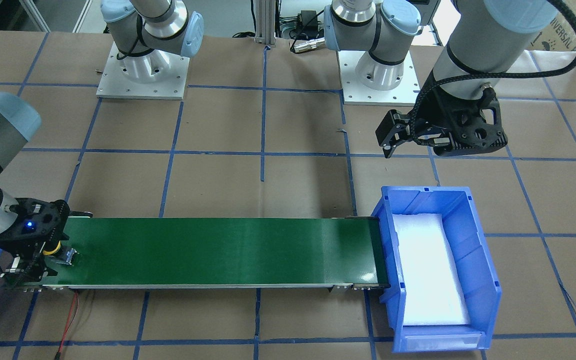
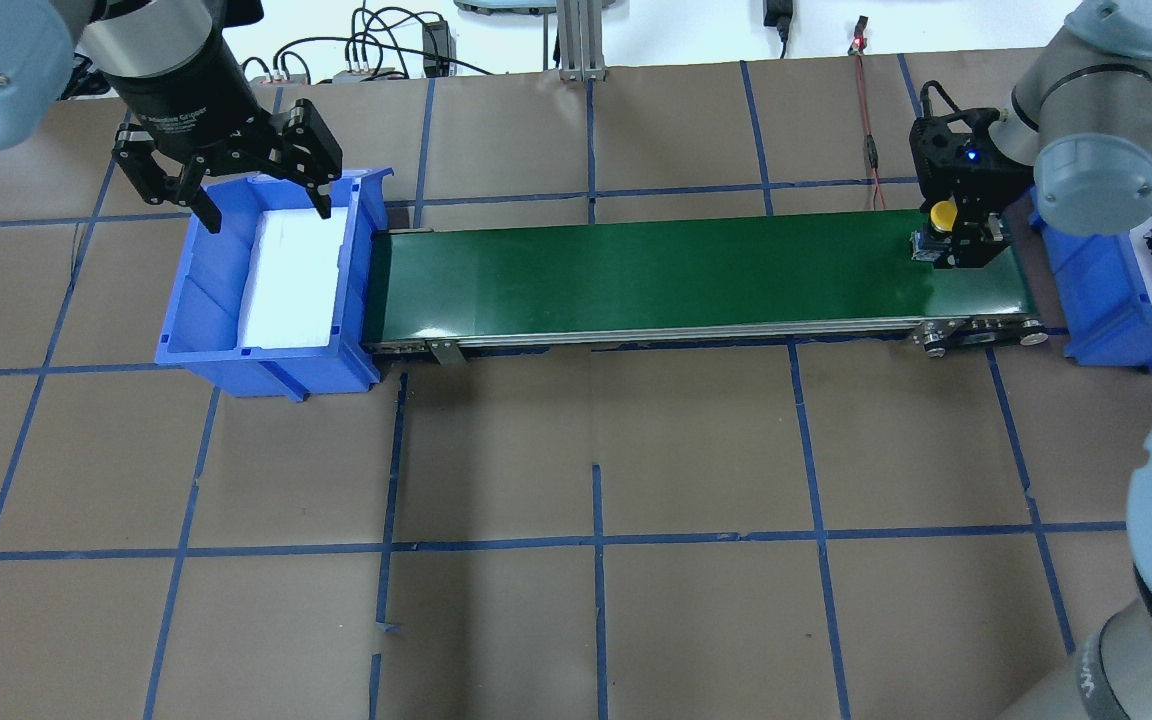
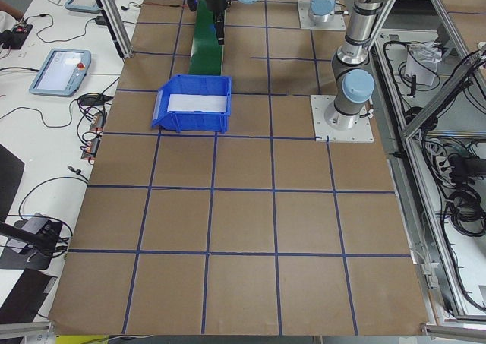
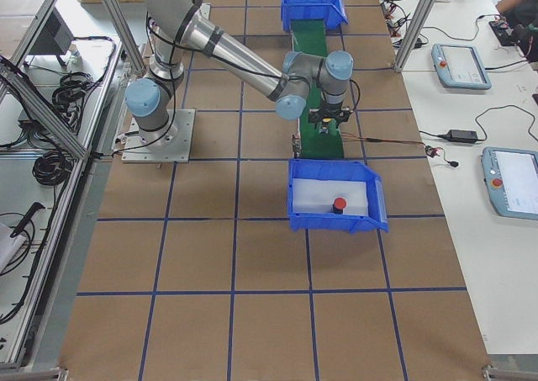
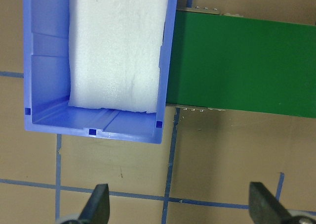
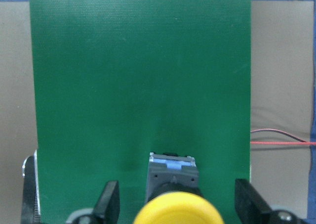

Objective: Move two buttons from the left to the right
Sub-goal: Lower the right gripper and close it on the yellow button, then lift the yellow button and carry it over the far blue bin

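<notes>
On the surface [image 2: 586,430], the green belt [image 2: 656,275] runs between two blue bins. The left end effector [image 2: 266,215] hangs with its fingers apart over the left-end bin [image 2: 201,300]. The right end effector [image 6: 177,197], fingers also spread, straddles the yellow button [image 2: 942,214] at the belt's right end without touching it. It should probably close its fingers on the button and grip it. The red button [image 4: 339,205] lies in the right-end bin [image 4: 336,224].
</notes>
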